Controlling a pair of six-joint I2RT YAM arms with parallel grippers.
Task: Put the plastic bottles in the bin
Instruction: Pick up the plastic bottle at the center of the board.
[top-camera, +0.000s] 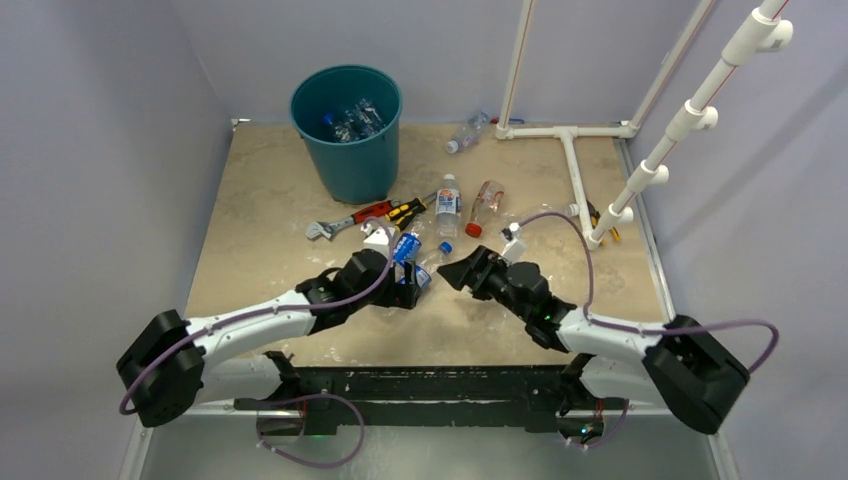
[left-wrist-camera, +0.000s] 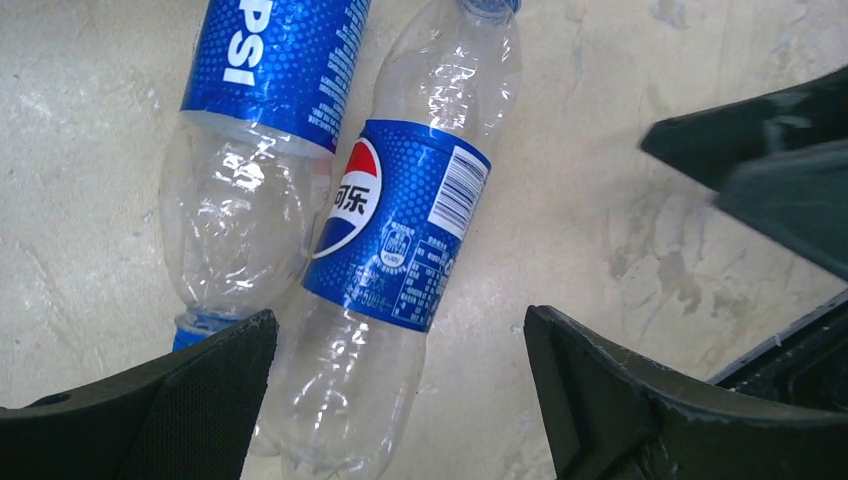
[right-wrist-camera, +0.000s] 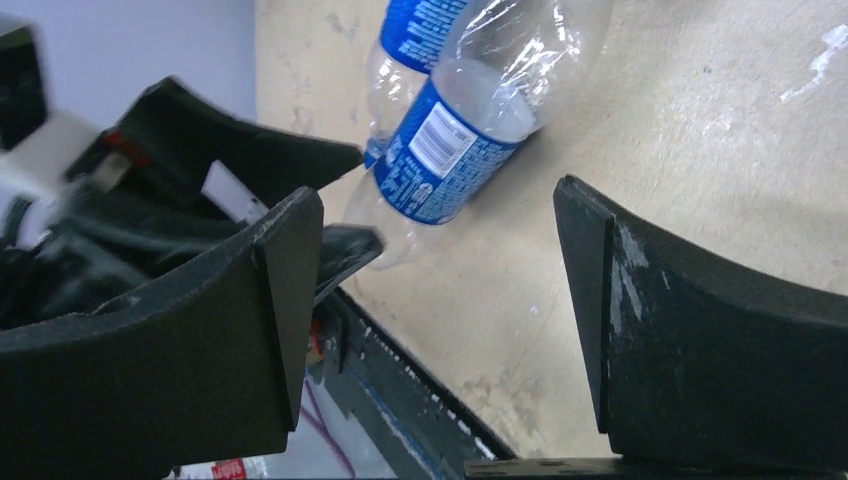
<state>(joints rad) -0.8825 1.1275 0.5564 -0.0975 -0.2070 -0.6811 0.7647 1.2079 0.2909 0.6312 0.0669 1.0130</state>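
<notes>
Two blue-label bottles lie side by side mid-table, touching; others lie farther off and several are in the bin (top-camera: 355, 170) at the far left. The left gripper (left-wrist-camera: 400, 320) is over the right-hand bottle (left-wrist-camera: 400, 230) of the pair, jaws spread wide and gripping nothing, with the clear base of that bottle between its fingers and nearer the left one. The bottle's long axis runs away from the gripper, near-left to far-right, cap at the far end, so it crosses the line between the fingers and closing should pinch the body across its width. Its neighbour (left-wrist-camera: 250, 150) lies just outside the left finger and could be nudged. The right gripper (top-camera: 447, 275) sits just right of the pair, pointing left at them, also wide open and empty. The left arm is the better placed. Both arms reach low from the near edge, forearms angled inward and wrists pitched down toward the table
</notes>
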